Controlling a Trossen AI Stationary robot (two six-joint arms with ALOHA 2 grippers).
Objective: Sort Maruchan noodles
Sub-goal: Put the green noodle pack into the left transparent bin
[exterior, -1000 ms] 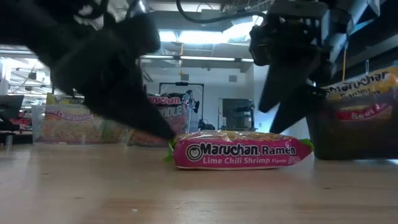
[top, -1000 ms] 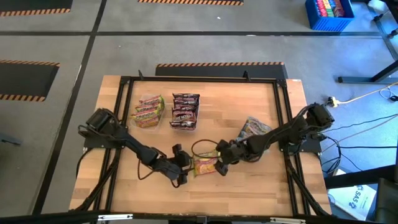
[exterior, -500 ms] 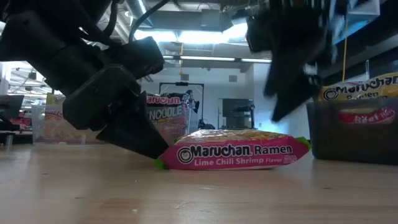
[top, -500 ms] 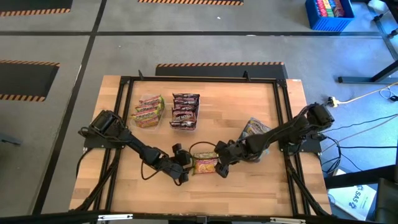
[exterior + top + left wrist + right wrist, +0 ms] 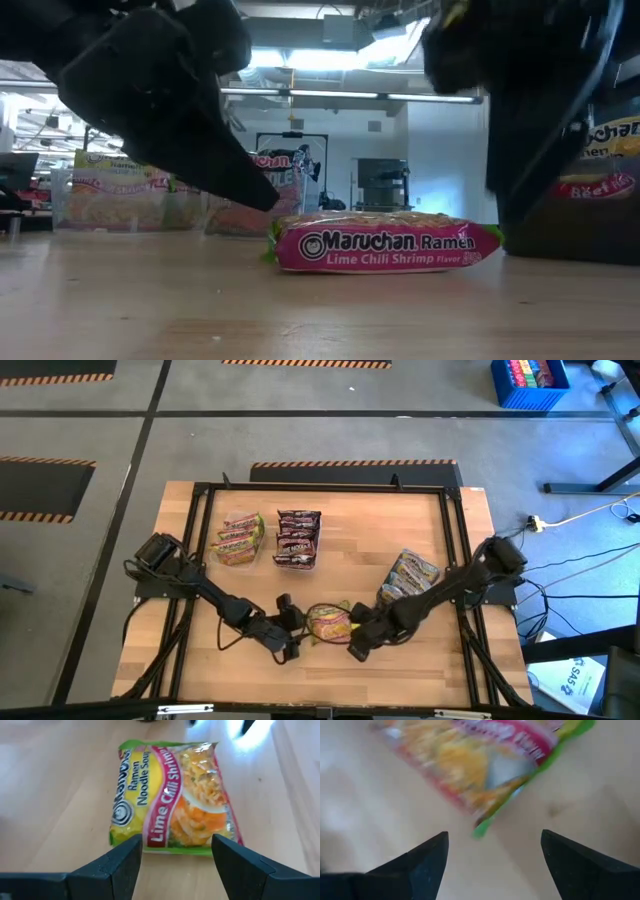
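Note:
One Maruchan Lime Chili Shrimp packet (image 5: 328,622), yellow, pink and green, lies flat on the wooden table near its front middle. It also shows in the low view (image 5: 385,243), the left wrist view (image 5: 172,795) and the right wrist view (image 5: 475,755). My left gripper (image 5: 290,640) is open, just left of the packet. Its fingers (image 5: 125,862) point at the packet's near short edge, and I cannot tell whether they touch it. My right gripper (image 5: 355,648) is open and empty, at the packet's near right, apart from it (image 5: 492,860).
Three clear bins hold more packets. One with yellow-green packets (image 5: 238,538) and one with maroon packets (image 5: 297,538) stand at the far left. One (image 5: 410,575) stands at the right, behind my right arm. A black frame (image 5: 455,540) runs round the table.
My right gripper has moved from the packet's far right side toward the table's near edge and now stands lower right of it. My left gripper was low at the packet's left end half a second ago and has since risen slightly. The packet lies about where it did.

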